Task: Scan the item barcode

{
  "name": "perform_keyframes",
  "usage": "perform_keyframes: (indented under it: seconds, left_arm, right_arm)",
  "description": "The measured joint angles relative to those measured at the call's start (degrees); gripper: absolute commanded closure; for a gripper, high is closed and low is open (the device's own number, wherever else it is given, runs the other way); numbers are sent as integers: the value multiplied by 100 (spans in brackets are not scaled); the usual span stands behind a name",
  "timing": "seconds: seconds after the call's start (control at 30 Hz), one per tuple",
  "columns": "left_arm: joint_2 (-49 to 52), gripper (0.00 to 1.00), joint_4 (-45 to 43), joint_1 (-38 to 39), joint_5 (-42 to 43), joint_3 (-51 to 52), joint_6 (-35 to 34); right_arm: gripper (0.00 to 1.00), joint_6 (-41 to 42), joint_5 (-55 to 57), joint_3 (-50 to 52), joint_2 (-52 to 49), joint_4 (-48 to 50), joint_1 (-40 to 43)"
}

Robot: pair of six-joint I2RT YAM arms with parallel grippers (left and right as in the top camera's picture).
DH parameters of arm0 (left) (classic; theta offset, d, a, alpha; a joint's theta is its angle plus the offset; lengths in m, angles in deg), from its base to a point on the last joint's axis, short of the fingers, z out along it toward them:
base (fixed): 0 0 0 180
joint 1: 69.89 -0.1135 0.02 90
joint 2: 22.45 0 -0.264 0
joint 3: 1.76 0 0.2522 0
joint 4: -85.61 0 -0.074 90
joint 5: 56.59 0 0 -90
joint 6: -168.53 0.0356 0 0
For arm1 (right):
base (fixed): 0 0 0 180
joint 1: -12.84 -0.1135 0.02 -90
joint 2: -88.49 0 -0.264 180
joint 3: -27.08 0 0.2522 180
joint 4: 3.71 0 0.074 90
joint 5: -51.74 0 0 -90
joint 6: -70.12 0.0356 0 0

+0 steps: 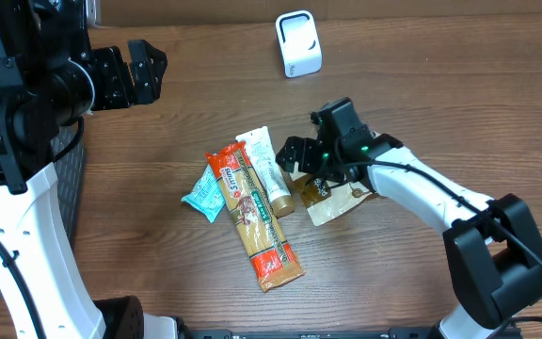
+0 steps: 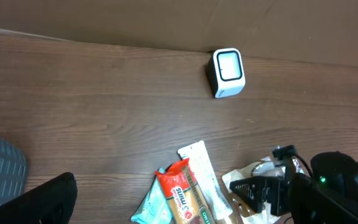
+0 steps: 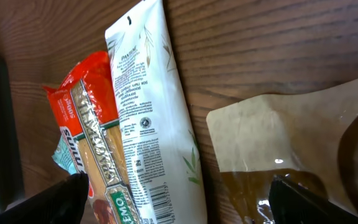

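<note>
Hovering low over the cluster of goods, our right pincer (image 1: 306, 162) stands wide open and holds nothing, its fingers straddling the white Pantene tube (image 1: 264, 168) and the edge of the kraft pouch (image 1: 339, 201). We judge the pouch to be the item to scan. It lies flat near the middle of the wooden surface (image 1: 422, 85), with no barcode in view. We expect it to be light, soft and glossy, so it may squash or slip. We would pinch it across its width at mid-body. The orange noodle packet (image 1: 254, 218) presses against one side of the tube and the pouch lies just beside the other, so a finger has little room to get down. A teal sachet (image 1: 202, 195) lies beyond the noodles. The white barcode scanner (image 1: 298, 43) stands well apart at the far edge. Our left pincer (image 1: 132, 73) waits open and empty at the far left.
</note>
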Motion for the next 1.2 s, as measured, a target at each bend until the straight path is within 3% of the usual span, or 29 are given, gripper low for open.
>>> perform_keyframes:
  seconds: [0.3,0.5,0.83,1.03,1.2]
  left_arm:
    - [0,0,2,0,0,0,0]
    - [0,1,0,0,0,0,0]
    - [0,0,2,0,-2,0,0]
    - [0,0,0,0,0,0,0]
    - [0,1,0,0,-2,0,0]
  right_arm:
    - [2,-378,46,-4,-42,-1187,39]
    - [2,-1198,57,-15,-44,-2251,549]
    - [1,-2068,-269,-479,83,-3023,1252]
    - [0,-1998,-413,-717,778,-3075,2420]
    - [0,-2330,-885,-496,754,-2673,3768]
